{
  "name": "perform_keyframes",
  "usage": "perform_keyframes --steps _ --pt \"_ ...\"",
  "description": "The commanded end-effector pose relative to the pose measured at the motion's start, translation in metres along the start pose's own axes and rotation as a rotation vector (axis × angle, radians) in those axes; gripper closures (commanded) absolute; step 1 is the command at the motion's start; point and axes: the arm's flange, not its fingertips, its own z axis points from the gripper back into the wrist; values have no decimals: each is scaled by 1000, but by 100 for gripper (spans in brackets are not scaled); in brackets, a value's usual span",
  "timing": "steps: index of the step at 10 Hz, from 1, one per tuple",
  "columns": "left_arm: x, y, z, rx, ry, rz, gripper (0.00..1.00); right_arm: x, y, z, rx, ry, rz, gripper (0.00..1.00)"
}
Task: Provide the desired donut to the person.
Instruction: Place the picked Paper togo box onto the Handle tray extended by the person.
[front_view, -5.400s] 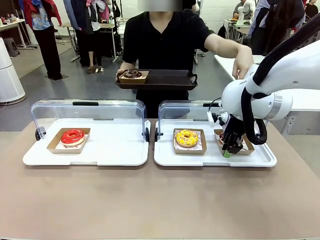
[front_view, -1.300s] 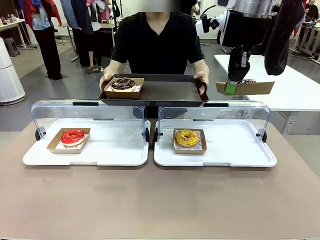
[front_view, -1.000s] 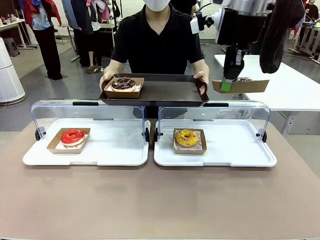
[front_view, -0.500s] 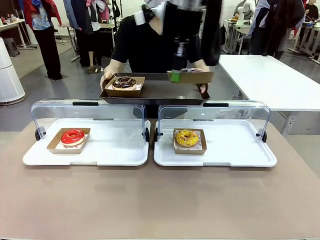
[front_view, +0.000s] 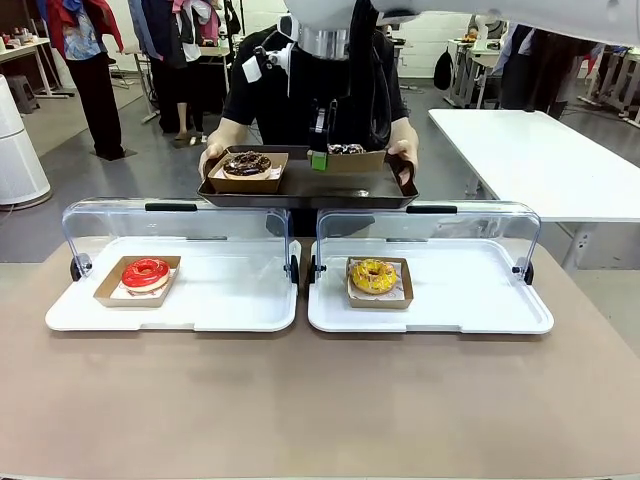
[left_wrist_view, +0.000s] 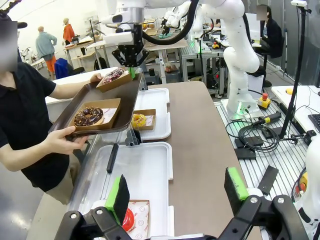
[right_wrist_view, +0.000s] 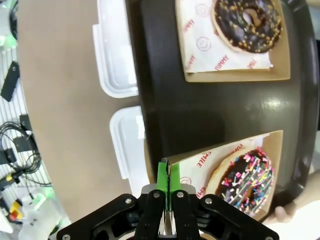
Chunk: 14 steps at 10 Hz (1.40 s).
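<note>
Over tray (front_view: 300, 190), right jaws (front_view: 319, 160) pinch donut box (front_view: 352, 159).

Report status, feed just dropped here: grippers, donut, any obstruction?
Right gripper shut on sprinkled donut's box, over person's tray. Left gripper open, holding nothing. Tray spot beside chocolate donut free.

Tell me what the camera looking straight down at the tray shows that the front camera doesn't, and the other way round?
Only the right wrist view shows the coloured sprinkles on the donut being delivered, the print on its paper, and the right gripper shut on the corner of that cardboard tray. Only the front view shows the red donut and yellow donut in their white cases on the table, and the person standing behind. Both show the dark serving tray and the chocolate donut on it.
</note>
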Motion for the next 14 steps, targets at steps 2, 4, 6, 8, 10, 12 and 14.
perform_keyframes --steps 2,4,6,8,10,12,14 --pt "2 -1 2 -1 -9 -4 0 -3 -24 -3 -11 -16 -18 98" --pt "2 -1 2 -1 -9 -4 0 -14 -35 -18 -1 -4 -24 98" --pt "2 -1 2 -1 -9 -4 0 -22 -42 -29 17 -18 -22 98" --pt "2 -1 2 -1 -9 -4 0 -24 -43 -34 42 -51 7 98" --pt "2 -1 2 -1 -9 -4 0 -26 -44 -35 55 -69 22 98" --pt "2 -1 2 -1 -9 -4 0 -27 -43 -36 72 -81 40 98" --pt "2 -1 2 -1 -9 -4 0 -27 -43 -37 85 -89 41 98"
